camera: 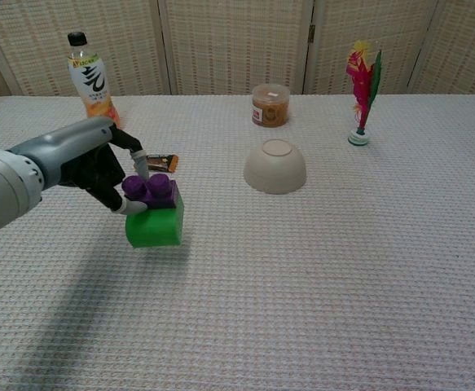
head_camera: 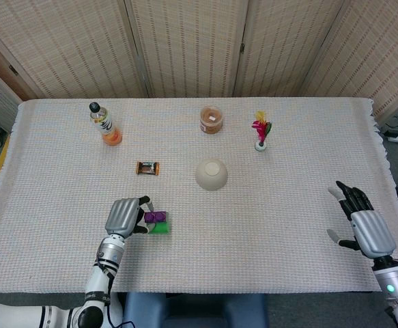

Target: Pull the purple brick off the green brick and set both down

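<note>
At the lower left of the head view, the left hand pinches the purple brick between thumb and a fingertip, the rest of its fingers curled behind. The purple brick sits pressed onto the green brick, and in the chest view the pair appears lifted just clear of the table, tilted slightly, in the left-centre of the frame.

Both bricks look like hard, light plastic, stiff and a little slick, joined by stud friction. My judgement is that one hand alone will carry them together; the green one needs a firm hold on its flat side walls while the purple is peeled up from one edge.

Further back at upper left stands a bottle of orange drink with a pale label; its large character cannot be read with confidence. A small snack bar lies just behind the bricks, its wrapper print too small to read. Toward the centre are an upturned bowl and a jar whose label is illegible, then a feathered shuttlecock at upper right.

At the lower right of the head view the right hand hovers near the table edge, fingers spread, holding nothing
</note>
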Available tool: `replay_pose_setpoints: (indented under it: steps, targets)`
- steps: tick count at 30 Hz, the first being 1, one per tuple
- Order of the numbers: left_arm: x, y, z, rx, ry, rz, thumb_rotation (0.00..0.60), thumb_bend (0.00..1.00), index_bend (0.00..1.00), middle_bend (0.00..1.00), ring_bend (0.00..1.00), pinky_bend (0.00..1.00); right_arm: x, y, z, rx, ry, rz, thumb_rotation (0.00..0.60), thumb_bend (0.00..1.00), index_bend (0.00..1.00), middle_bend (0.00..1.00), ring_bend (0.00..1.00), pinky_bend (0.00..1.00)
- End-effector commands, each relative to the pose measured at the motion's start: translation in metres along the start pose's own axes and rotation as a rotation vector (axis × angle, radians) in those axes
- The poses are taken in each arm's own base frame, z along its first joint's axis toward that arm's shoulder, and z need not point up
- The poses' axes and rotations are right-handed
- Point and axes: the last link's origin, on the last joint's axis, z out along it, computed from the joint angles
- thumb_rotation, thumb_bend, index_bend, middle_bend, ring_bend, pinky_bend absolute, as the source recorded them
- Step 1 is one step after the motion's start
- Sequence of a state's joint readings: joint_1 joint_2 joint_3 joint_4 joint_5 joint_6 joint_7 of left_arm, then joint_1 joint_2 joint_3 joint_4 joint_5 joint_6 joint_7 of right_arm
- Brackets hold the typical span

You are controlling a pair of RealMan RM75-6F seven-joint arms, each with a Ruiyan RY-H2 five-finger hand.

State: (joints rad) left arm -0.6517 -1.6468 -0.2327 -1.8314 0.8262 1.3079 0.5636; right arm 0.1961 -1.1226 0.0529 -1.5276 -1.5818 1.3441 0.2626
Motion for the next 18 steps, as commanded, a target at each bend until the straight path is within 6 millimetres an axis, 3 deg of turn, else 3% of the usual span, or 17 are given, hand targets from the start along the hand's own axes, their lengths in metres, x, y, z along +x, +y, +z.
replay_pose_setpoints:
  steps: [1,10,18]
  targets:
    - [0.01,0.002,-0.004,-0.007,0.018,-0.055,0.6,0.49,0.76,1.0,1.0,1.0,-0.019,-0.013,0.035,0.097,-0.091,0.152,0.6,0.33,0.0,0.0,0.0,0.0]
    - [0.029,0.012,-0.011,-0.04,0.07,-0.121,0.6,0.49,0.76,1.0,1.0,1.0,-0.079,-0.051,0.091,0.222,-0.36,0.575,0.6,0.33,0.01,0.0,0.0,0.0]
    - [0.044,0.023,-0.012,-0.043,0.075,-0.213,0.6,0.49,0.76,1.0,1.0,1.0,-0.102,-0.088,0.122,0.316,-0.445,0.829,0.6,0.33,0.01,0.0,0.0,0.0]
